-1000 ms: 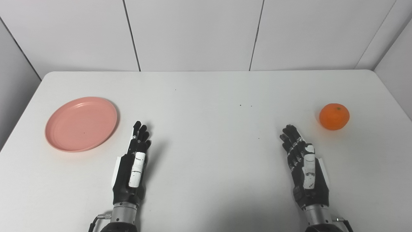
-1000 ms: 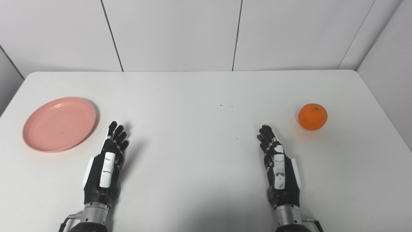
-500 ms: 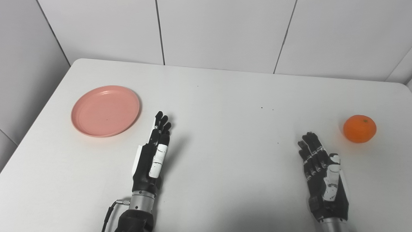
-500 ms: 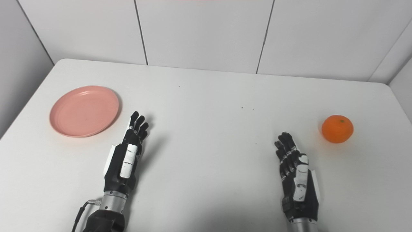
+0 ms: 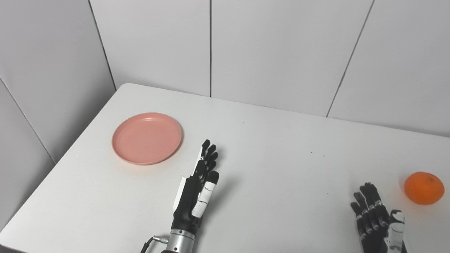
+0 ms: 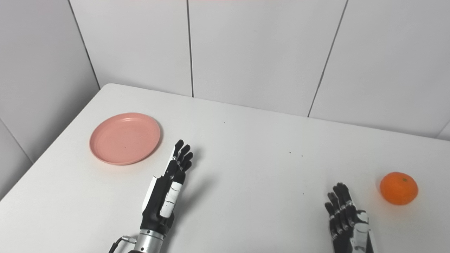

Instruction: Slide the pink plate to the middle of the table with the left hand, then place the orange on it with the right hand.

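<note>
Left eye view: the pink plate (image 5: 147, 138) lies flat on the white table (image 5: 274, 140), toward its left side, not yet at the middle. The left hand (image 5: 197, 189) holds nothing; its fingers are straight and close together, the tips near the plate's right rim but apart from it. The orange (image 5: 424, 187) sits far right. The right hand (image 5: 378, 221), partly cut by the bottom edge, is empty with fingers extended and close together.

Right eye view: the same layout is confirmed. The plate (image 6: 125, 138) is untouched, the left hand (image 6: 167, 191) just to its right and nearer the robot. The right hand (image 6: 346, 218) waits, close to the orange (image 6: 398, 188).

Assessment: the slide is not yet begun. The left hand should reach over the plate, press lightly on the far-left rim and draw it rightward, keeping it flat so it does not tip.
</note>
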